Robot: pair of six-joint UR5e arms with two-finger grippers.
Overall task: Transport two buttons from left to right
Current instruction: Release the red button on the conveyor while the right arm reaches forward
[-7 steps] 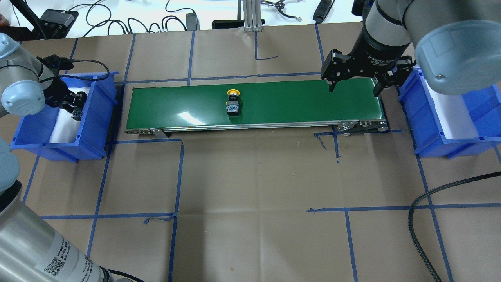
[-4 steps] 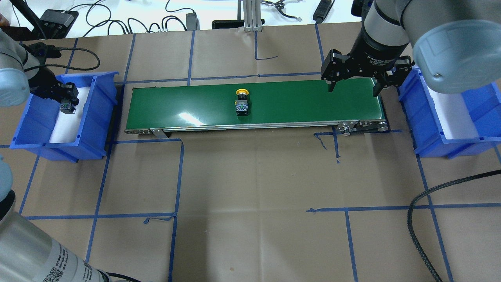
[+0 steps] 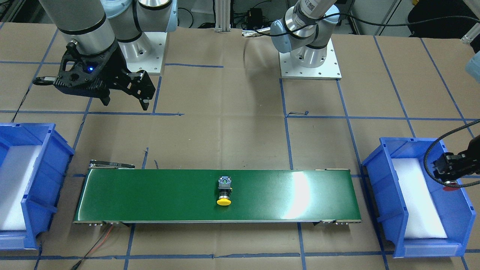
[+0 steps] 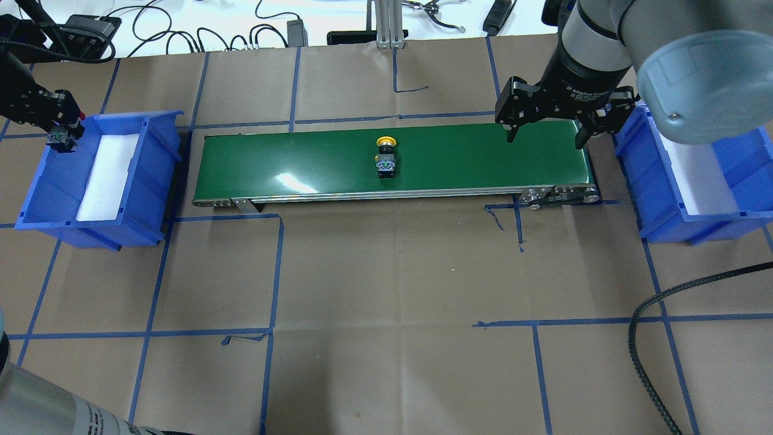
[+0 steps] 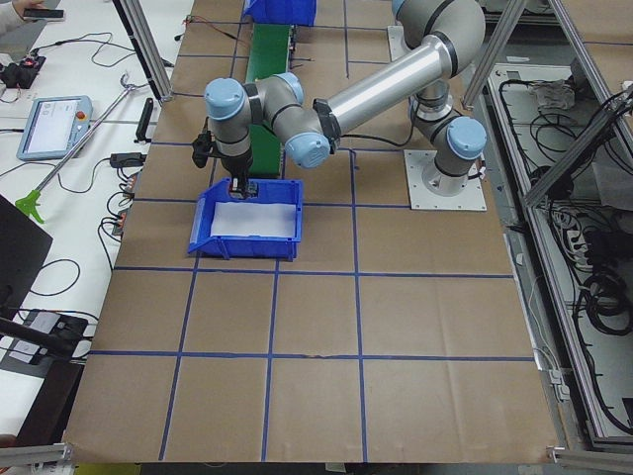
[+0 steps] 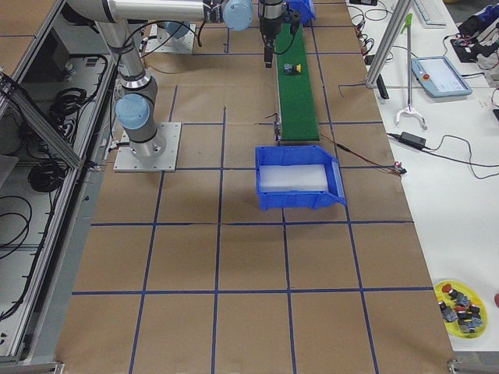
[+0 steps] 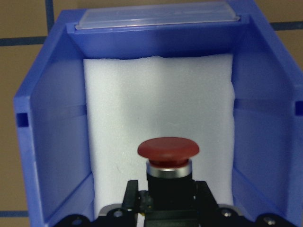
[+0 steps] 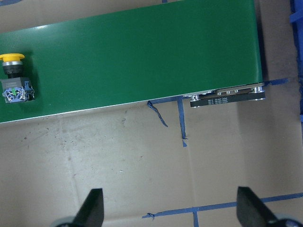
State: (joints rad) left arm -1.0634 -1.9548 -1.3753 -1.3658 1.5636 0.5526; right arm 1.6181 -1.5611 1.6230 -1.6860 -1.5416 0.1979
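L gripper (image 4: 60, 128) sits far upper left in the overhead view, above the outer corner of the blue bin (image 4: 154, 172). Its jaws are clamped on the red button (image 7: 168, 151). In the L wrist view the btn's black body is pinched betw. the two fingers at bottom centre. The red cap sticks out past the tips toward frame centre, w/ the bin's white foam (image 7: 156, 94) behind it.

Yellow button (image 4: 386, 158) lies on its side approx. mid-length of the green belt (image 4: 471, 157), cap toward the top of the overhead frame and rear block toward the bottom. R gripper (image 4: 546, 139) hangs over the belt's right end, jaws wide apart. The yellow btn is well left of them, not touching. In the R wrist view it's at the upper-left edge, w/ the fingers at the bottom. Other blue bin (image 4: 652, 205) stands just right of the belt end.
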